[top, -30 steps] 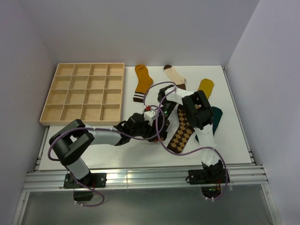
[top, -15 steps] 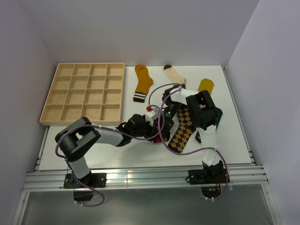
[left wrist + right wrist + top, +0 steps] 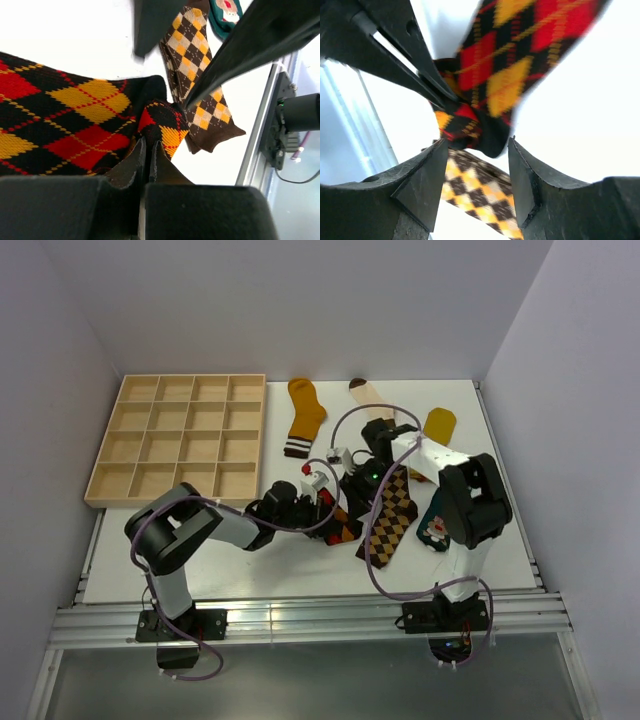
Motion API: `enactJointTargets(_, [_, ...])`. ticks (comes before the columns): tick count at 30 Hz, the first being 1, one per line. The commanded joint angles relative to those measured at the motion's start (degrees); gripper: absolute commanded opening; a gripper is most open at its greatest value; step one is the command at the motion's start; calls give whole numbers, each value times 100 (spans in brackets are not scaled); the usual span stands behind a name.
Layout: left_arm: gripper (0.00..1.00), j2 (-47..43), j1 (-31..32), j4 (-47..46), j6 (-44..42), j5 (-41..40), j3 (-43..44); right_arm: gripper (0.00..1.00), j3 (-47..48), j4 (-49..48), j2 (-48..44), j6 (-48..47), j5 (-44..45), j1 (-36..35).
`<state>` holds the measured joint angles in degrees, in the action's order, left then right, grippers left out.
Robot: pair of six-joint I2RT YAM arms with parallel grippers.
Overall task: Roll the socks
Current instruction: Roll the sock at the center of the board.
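- Left end effector [image 3: 148,145]: closed. Its jaws pinch a bunched fold at one end of the red argyle sock [image 3: 75,115].
- Right end effector [image 3: 476,160]: open. Its jaws stand either side of that same bunched end, and we see no grip on it.
- Location of the worked item: the red argyle sock lies near the middle of the table [image 3: 300,575], between the two arms. The rest of its length is spread flat, away from the pinch.
- Adjacent item: the brown argyle sock [image 3: 200,90] lies just beside the pinched end. We cannot tell whether the two overlap.
- Other socks noted: mustard sock [image 3: 303,415], cream sock [image 3: 368,395], yellow sock [image 3: 440,422] and teal sock [image 3: 437,520], none of them rolled.
- Step in hand, in our judgement: starting the roll at the folded end.
- Recommendations:
  - Hold the left pinch firm, so the fold does not spring open.
  - Close the right end effector on red fabric only, clear of the brown sock.
  - Turn the fold over tightly along the flat length, keeping the edges aligned.
- Risk: a loose first turn would give a slack roll.
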<state>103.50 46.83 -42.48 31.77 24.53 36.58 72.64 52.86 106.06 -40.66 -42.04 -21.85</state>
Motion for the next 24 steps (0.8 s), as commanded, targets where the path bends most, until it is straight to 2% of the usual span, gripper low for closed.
enactJointTargets(1, [0, 398, -244, 1214, 31, 305, 15, 59, -215, -645, -453, -152, 249, 233])
enactJointTargets(6, [0, 434, -481, 2118, 119, 815, 367, 60, -838, -1337, -1007, -310, 178, 479])
enactJointTargets(13, [0, 618, -842, 3201, 303, 1396, 833, 65, -2244, -2542, -2519, -960, 679, 304])
enactJointTargets(20, [0, 1013, -895, 3632, 699, 1756, 1150, 69, -3492, -3290, -3521, -1584, 1346, -539])
enactJointTargets(24, [0, 1067, -904, 4063, 655, 1827, 1343, 70, -4117, -4202, -4013, -1664, 1909, -1312])
